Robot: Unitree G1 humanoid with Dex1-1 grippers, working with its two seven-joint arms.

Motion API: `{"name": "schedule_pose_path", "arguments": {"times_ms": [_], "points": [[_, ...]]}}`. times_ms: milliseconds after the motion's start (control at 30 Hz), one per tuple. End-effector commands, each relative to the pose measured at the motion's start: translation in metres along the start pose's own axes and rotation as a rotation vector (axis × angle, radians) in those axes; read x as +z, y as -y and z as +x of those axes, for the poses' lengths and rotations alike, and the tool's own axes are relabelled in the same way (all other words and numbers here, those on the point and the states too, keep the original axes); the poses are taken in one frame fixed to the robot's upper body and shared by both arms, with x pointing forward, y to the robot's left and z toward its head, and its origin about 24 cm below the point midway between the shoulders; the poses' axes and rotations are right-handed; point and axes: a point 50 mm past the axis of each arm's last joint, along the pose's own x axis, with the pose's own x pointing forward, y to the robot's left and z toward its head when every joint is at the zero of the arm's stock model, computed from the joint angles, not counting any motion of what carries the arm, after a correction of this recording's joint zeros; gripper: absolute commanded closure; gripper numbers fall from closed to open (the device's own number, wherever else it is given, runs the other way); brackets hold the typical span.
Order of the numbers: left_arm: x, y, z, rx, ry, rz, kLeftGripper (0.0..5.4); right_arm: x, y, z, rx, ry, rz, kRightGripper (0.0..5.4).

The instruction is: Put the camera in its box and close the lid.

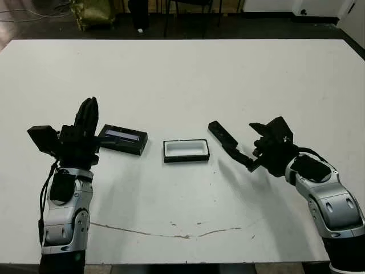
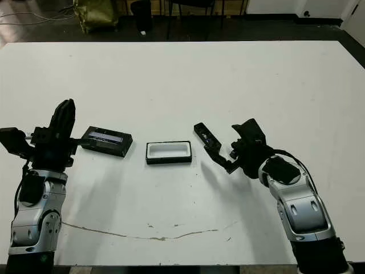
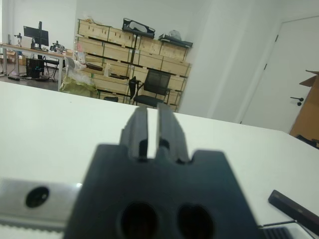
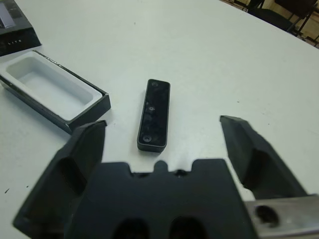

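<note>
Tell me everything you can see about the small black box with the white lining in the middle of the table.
The small shallow black rectangular box with a white lining lies flat and open on the white table, its long side running left to right. Its white cavity is empty; the thin black walls look like card. The black lid with a pale strip lies apart to its left, the slim black bar-shaped camera apart to its right. Nothing touches it but the table.

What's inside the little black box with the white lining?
Nothing: the shallow black box shows only its bare white lining. The slim black camera lies outside on the table. Nothing covers the inside.
</note>
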Motion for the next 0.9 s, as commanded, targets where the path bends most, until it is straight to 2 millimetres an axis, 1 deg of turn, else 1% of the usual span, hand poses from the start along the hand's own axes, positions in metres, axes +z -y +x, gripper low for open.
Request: {"name": "schedule_pose_path", "arguments": {"times_ms": [33,133,400,900], "points": [[-0.005,-0.004,-0.004,0.013,-0.035,0.003,5.40,-0.007,0.000,0.000,0.001,-0.044,0.008,0.02],[-0.005,-0.004,-0.004,0.009,-0.034,0.006,5.40,-0.008,0.001,0.002,0.003,-0.058,-0.011,0.02],[-0.005,-0.005,-0.003,0.002,-0.032,0.010,5.40,-0.016,0.000,0.008,0.011,-0.080,0.011,0.02],[-0.007,-0.004,-0.004,0.006,-0.038,-0.007,5.40,-0.019,-0.011,0.014,0.040,-0.088,0.034,0.02]]}}
